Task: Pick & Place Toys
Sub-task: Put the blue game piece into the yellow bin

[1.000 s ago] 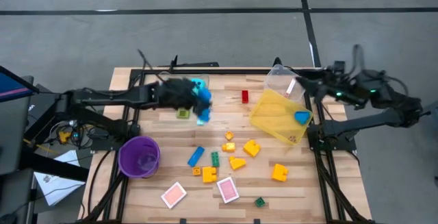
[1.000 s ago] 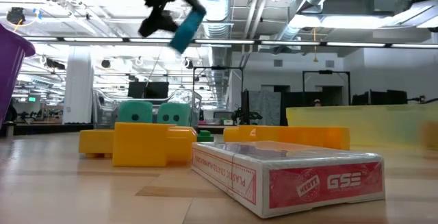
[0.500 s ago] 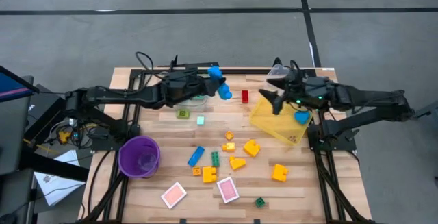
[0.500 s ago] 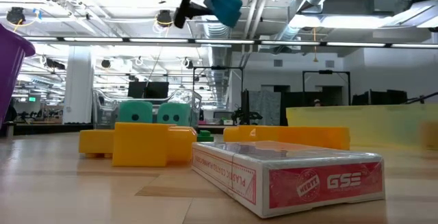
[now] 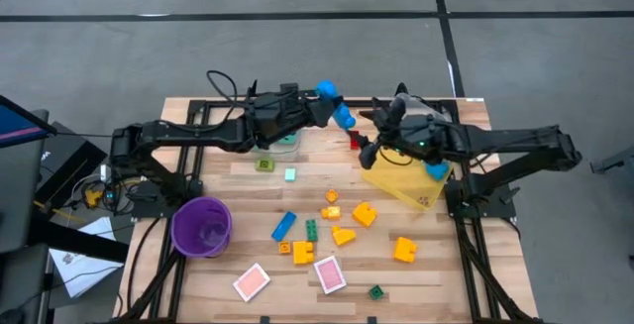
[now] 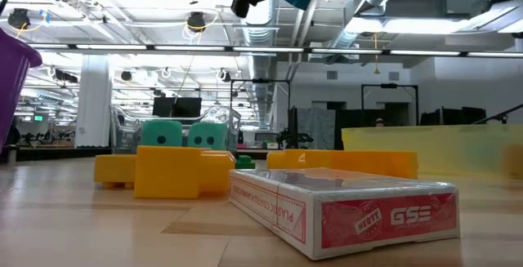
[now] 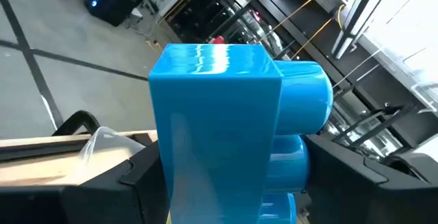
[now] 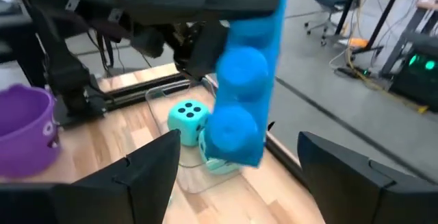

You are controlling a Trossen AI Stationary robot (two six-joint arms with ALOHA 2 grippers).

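Left end effector [image 5: 327, 106]: raised above the far side of the bench [image 5: 436, 265], clamped on a large blue brick [image 5: 335, 105]; the brick fills the left wrist view, smooth glossy plastic, boxy with round studs on one side.
Right end effector [image 5: 374, 131]: close beside the left one, facing the brick; fingers stand apart with nothing between them, the brick hanging just ahead of them in the right wrist view.
Step in hand: looks like a carry or a hand-over of the brick in mid-air; I cannot tell which.
Doing it well: keep the brick level, bring the flat faces square to the receiving fingers, not the studs; release only once the second grip is firm. Slick plastic may slip.
Yellow bin [image 5: 406, 170]: below the right arm, translucent, thin-walled, tilted; likely drop spot.
Cyan die [image 8: 187, 116]: behind the brick, matte, rounded corners, black dots, in a clear tub [image 8: 163, 95].
Loose toys: small bricks [image 5: 364, 214] and pink cards [image 5: 329, 274] lie well apart from both end effectors, nearer the front edge.
Purple cup [image 5: 202, 226]: far off on the left arm's side.
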